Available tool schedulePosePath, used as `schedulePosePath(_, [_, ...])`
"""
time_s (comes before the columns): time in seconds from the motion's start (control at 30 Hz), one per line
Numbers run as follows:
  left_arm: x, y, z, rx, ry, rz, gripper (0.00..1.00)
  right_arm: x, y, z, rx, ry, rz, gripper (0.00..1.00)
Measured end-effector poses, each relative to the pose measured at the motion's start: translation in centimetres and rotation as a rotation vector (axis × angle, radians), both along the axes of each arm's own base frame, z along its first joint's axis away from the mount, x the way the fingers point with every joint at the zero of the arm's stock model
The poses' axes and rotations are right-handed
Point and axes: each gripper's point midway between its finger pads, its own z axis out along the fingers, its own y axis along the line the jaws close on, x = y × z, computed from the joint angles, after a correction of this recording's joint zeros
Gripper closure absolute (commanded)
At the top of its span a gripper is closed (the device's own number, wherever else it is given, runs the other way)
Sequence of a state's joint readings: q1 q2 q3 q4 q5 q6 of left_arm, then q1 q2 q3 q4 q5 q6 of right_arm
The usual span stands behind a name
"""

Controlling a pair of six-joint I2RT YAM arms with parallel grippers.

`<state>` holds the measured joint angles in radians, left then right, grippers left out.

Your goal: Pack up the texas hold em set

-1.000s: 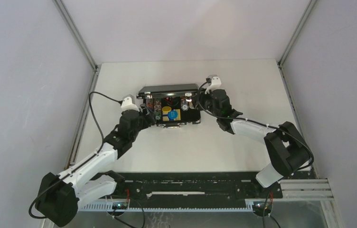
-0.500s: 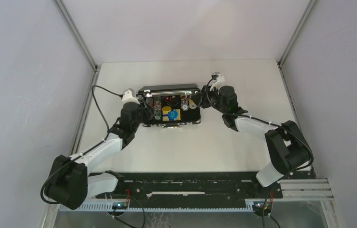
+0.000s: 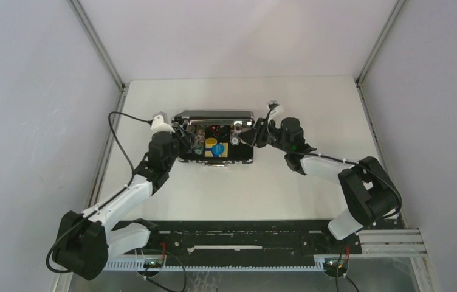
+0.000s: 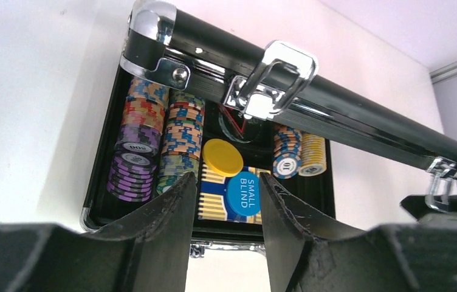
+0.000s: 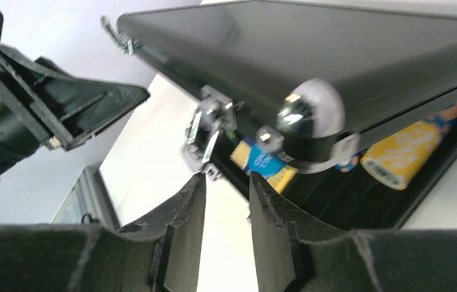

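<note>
1. Small black silver-edged briefcase [image 3: 214, 114] at mid-tabletop [image 3: 244, 194], one gripper at each end; lid [image 4: 347, 115] tilted partway down over the tray, not shut.
2. Inside, from the left wrist view: poker chips [image 4: 135, 158] stacked in rows along the left, a few more at the right. Yellow-blue card box [image 4: 211, 198] flat by the front wall, blue "SMALL BLIND" disc [image 4: 243, 193] on top of it, yellow disc [image 4: 223, 157] just behind. Red-black triangular token [image 4: 238, 125] half hidden under the lid's edge.
3. Left gripper [image 4: 226, 177] at the case's left end, jaws apart, nothing visibly clamped between them.
4. Right gripper [image 5: 226, 179] just beside the right corner cap [image 5: 311, 106] and a dangling latch [image 5: 205, 137]; jaws a little apart, nothing between them.
5. Reads as nearly packed: contents in, lid and latches not yet closed.
6. Handling, as a judgement: stiff shell, probably heavy for its size with the chips aboard – unlikely to flex, but liable to slide on the smooth tabletop if pushed from one side only. Polished caps and rails likely slippery.
7. Best hold, by the look of it: press on the lid's smooth black panel or its free edge near the handle [image 4: 274, 76], with the other arm bracing the base wall. Leave the loose latches alone until the lid seats; watch for a disc or token standing proud and blocking it.
</note>
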<state>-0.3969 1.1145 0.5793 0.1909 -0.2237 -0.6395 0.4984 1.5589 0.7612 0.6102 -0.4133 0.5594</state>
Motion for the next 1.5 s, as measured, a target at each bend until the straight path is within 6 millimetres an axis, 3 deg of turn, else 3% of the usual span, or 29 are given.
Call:
schedulePosePath(0.13, [-1.1,0.3,1.4,-0.030,-0.040,-0.001,0.53,-2.4,1.0,0.5,0.014,-0.006,0.050,0.60])
schedulePosePath(0.27, [-2.7,0.7,1.5,-0.047,-0.058,-0.013,0.54,-4.6,1.2,2.0,0.033,-0.048,0.064,0.60])
schedulePosePath(0.4, [-4.1,1.1,1.1,-0.056,-0.056,-0.018,0.54,-5.7,1.1,3.2,0.051,-0.084,0.056,0.60])
schedulePosePath(0.67, [-5.2,1.2,1.6,-0.095,-0.074,-0.028,0.52,-6.6,0.6,3.3,0.017,-0.104,0.002,0.60])
schedulePosePath(0.8, [-4.9,1.0,0.1,-0.079,-0.029,-0.026,0.50,-6.1,0.2,1.2,-0.043,-0.064,-0.041,0.64])
schedulePosePath(1.0, [-4.6,0.9,-3.2,-0.036,0.074,-0.023,0.49,-5.4,0.3,-3.6,-0.136,0.033,-0.066,0.88])
schedulePosePath(1.17, [-4.6,0.9,-3.9,-0.026,0.099,-0.022,0.49,-5.4,0.8,-7.4,-0.192,0.112,-0.060,1.00])
schedulePosePath(1.33, [-4.6,0.9,-4.6,-0.018,0.118,-0.022,0.48,-5.8,1.1,-11.2,-0.233,0.201,-0.050,1.00])
schedulePosePath(1.5, [-4.6,0.9,-5.4,-0.007,0.145,-0.021,0.45,-6.1,2.0,-12.0,-0.224,0.203,-0.035,1.00])
